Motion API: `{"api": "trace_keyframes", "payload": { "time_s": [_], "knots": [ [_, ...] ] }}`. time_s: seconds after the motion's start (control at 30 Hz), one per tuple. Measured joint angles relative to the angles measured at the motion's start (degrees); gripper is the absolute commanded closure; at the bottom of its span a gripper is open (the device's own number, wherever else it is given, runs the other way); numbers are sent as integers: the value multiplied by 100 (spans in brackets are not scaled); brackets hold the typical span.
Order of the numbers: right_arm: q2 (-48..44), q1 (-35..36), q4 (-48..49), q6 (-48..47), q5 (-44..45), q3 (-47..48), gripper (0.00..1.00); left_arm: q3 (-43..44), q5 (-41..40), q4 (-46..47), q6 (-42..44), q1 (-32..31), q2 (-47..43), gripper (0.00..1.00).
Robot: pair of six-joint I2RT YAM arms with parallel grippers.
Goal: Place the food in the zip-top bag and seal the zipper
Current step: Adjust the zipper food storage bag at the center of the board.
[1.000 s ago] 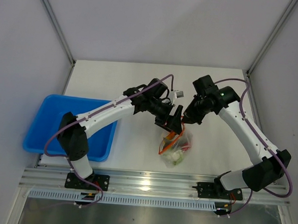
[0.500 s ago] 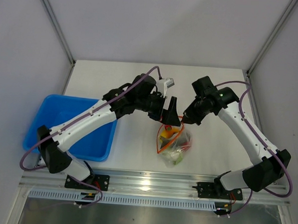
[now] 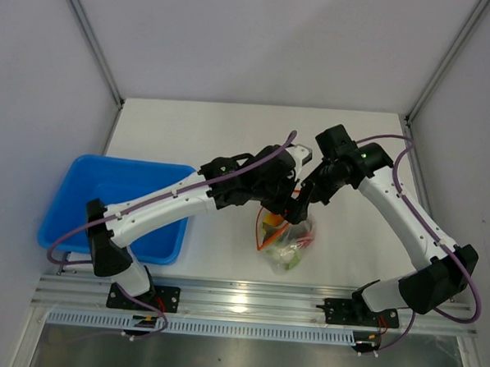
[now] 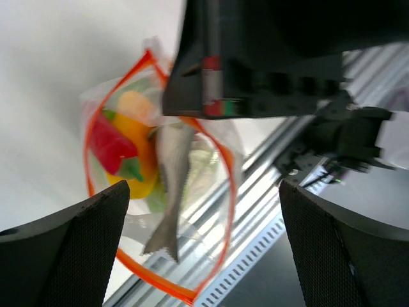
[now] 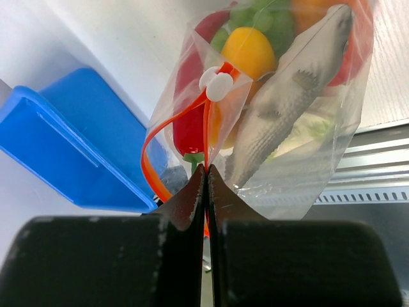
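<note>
White table (image 3: pixel 190 131) carries the zip-top bag (image 3: pixel 289 245) near its front edge, with the food (image 4: pixel 112 144) inside and the mouth gaping. Right fingers (image 5: pixel 202 188), pressed together, pinch the zipper (image 4: pixel 227 192) at one end; left fingers (image 3: pixel 290 206) hang spread wide above the grey fish (image 4: pixel 171 185).

left arm (image 3: pixel 178 198) stretched way over to the right, left gripper (image 4: pixel 204 246) spread wide open, right arm (image 3: pixel 400 210) bent inward, right gripper (image 5: pixel 206 184) pinched tight, both tips nearly touching

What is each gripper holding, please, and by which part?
The right gripper pinches the zip-top bag by its zipper; the left gripper, jaws open, holds nothing.
</note>
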Motion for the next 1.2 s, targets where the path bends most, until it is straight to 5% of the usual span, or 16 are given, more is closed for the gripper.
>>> {"api": "trace_keyframes", "payload": {
  "time_s": [0.43,1.0,1.1,1.2],
  "knots": [
    [-44,0,511,120,-212,-433,100,-584,-1285,-48,496,13,61,0],
    [-22,2,774,-9,-511,-455,100,-1700,-334,785,717,549,-33,1],
    [-9,2,835,-76,-573,-455,100,-1836,-68,973,699,649,-61,20],
    [26,0,896,-205,-616,-455,90,-1937,179,1097,608,684,-96,40]
  ]
}}
